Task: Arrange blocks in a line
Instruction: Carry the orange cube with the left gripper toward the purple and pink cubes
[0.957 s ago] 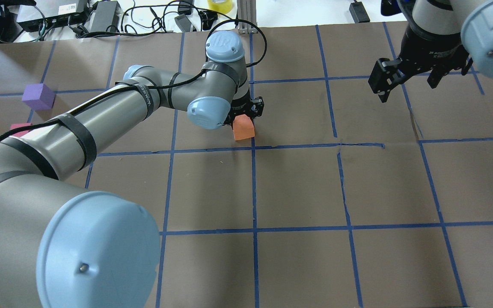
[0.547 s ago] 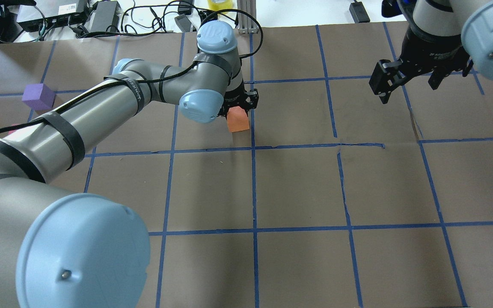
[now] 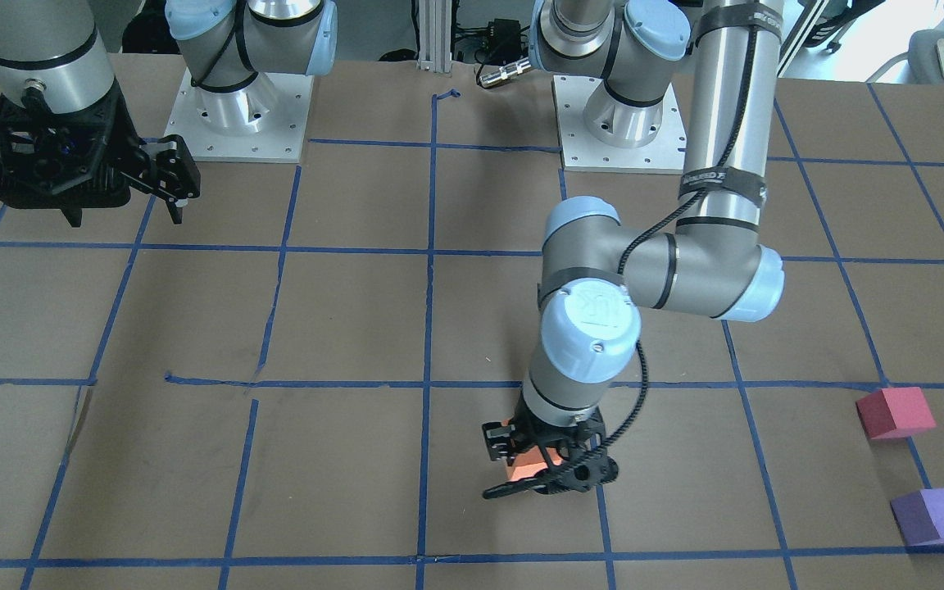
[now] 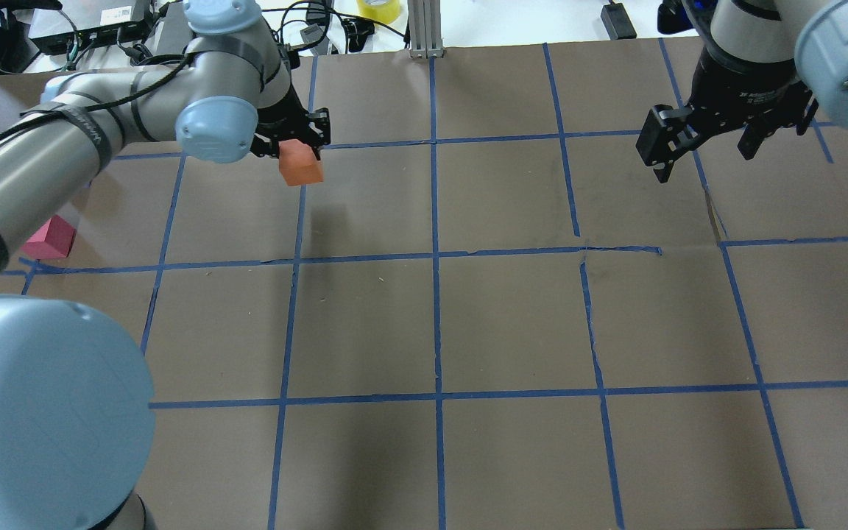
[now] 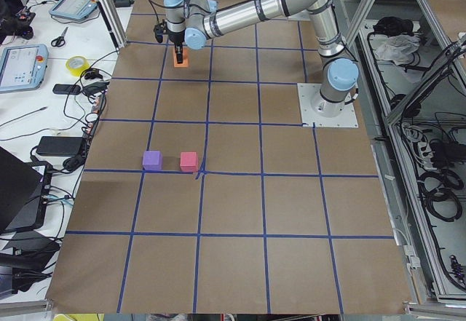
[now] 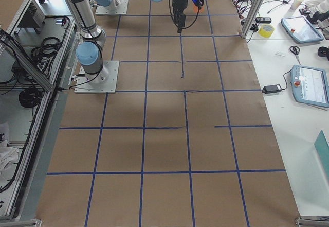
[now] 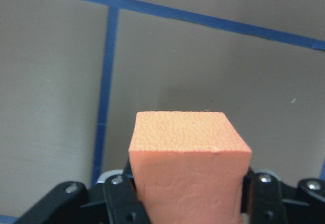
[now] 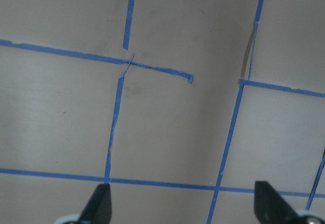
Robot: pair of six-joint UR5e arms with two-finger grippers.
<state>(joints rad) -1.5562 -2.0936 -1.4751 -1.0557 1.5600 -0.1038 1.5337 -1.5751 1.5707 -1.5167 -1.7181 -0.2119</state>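
Overhead, left to right: pinkish-red block [image 4: 50,238] is noted at the far left edge on the table. The left gripper [image 4: 295,143] is clamped on the orange block [image 4: 300,163], which appears to be held clear of the paper. The right gripper [image 4: 705,147] is idle at the far right, jaws apart and holding nothing. For the carry in hand, the orange block is best brought onto the axis through the other two, squared to them and lowered to contact before release. The purple block [image 3: 933,516] is hidden by the left arm overhead. It is shown front-facing, near the pinkish-red block but not touching. The grip on two opposite faces is confirmed by the left wrist view.
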